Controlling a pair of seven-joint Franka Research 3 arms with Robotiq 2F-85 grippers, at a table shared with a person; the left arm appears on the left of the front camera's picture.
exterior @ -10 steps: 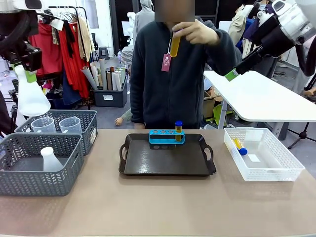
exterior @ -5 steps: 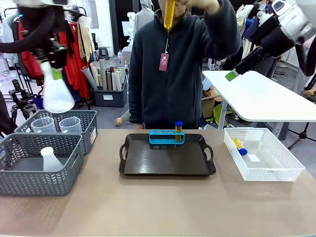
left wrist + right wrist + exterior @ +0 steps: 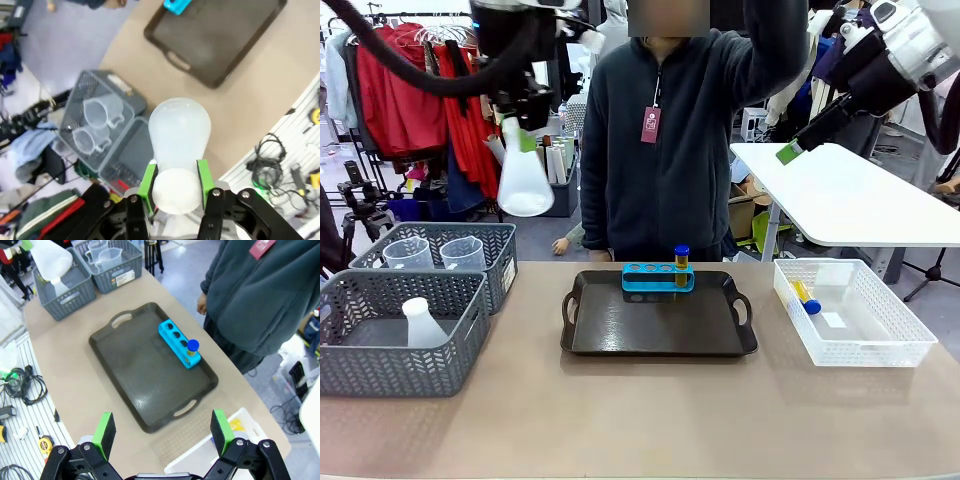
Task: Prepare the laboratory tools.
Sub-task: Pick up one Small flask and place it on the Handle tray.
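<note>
Fingers [image 3: 148, 178] of the left gripper [image 3: 175, 181] are clenched on the neck of a translucent white conical flask [image 3: 179, 127], a green pad on each side. The flask hangs base down, high over the left part of the table [image 3: 640, 420]; in the front view it shows above the grey baskets, beside the person's shoulder. The right gripper [image 3: 162, 432] is released, its fingers [image 3: 106, 432] spread wide with nothing between them, held high at the table's right and looking down on the tray.

Nearest on the left of the table stands a grey basket [image 3: 380, 375] with a second conical flask [image 3: 423, 325] upright in it. In the middle lies the black handled tray [image 3: 660, 345]. On the right, a white basket [image 3: 860, 355] holds a blue-capped tube [image 3: 806, 297] of amber liquid, lying on its side near the left wall.

Farther back, the low blue rack [image 3: 650, 278] stands on the tray along its far edge. One capped tube [image 3: 681, 260] of amber liquid stands upright in the rack's rightmost hole in the front view; the other three holes stand open. Just behind the near grey basket, a second grey basket [image 3: 505, 255] holds two clear handled measuring beakers [image 3: 408, 253], upright and side by side.

At the far side a person [image 3: 670, 150] in a dark fleece stands just behind the tray, one arm [image 3: 775, 50] raised so that the hand passes out of the top of the picture.
</note>
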